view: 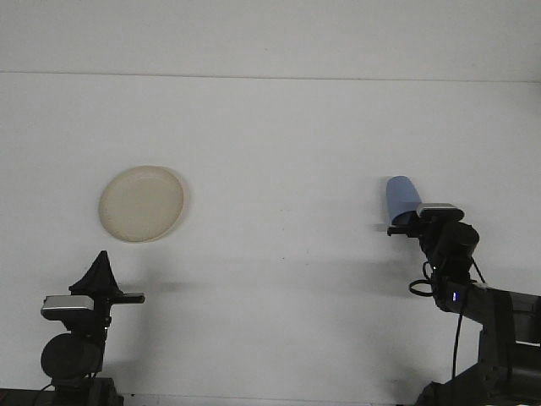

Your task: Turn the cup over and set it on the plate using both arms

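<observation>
A blue cup (401,196) lies on its side at the right of the white table, angled slightly to the left. My right gripper (404,225) is at its rim, shut on the cup, and the black wrist and arm trail down to the bottom right corner. A round cream plate (141,203) lies flat on the left side of the table. My left gripper (101,264) is below the plate near the front edge, pointing up. Its fingers are shut to a point with nothing in them, and it is apart from the plate.
The white table (279,169) stretches between plate and cup and back to the far wall. Black cables loop beside the right arm (473,304) at the bottom right.
</observation>
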### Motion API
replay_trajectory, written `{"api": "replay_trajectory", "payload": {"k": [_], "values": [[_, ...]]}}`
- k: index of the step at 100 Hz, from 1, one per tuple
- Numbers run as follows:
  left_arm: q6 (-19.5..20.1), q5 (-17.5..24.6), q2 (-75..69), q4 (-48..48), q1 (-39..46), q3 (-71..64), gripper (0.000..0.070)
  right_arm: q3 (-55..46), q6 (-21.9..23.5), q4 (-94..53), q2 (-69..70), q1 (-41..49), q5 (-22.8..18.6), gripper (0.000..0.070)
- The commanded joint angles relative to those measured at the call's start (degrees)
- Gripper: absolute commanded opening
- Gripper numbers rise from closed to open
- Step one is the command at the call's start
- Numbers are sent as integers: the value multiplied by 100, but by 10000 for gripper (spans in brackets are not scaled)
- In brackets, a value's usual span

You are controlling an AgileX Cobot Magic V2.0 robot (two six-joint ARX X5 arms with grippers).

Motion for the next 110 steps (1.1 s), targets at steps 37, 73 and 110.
{"api": "replay_trajectory", "payload": {"k": [37,73,110], "values": [[-2,26,-11,85,4,-114,11,55,-39,-382,-730,4,-9,0],[0,26,-11,85,4,-114,11,72,129,-2988,-3287,55,28,0],[0,26,-11,85,4,-114,11,1010,304,-6441,-4809,811,101,0]]}}
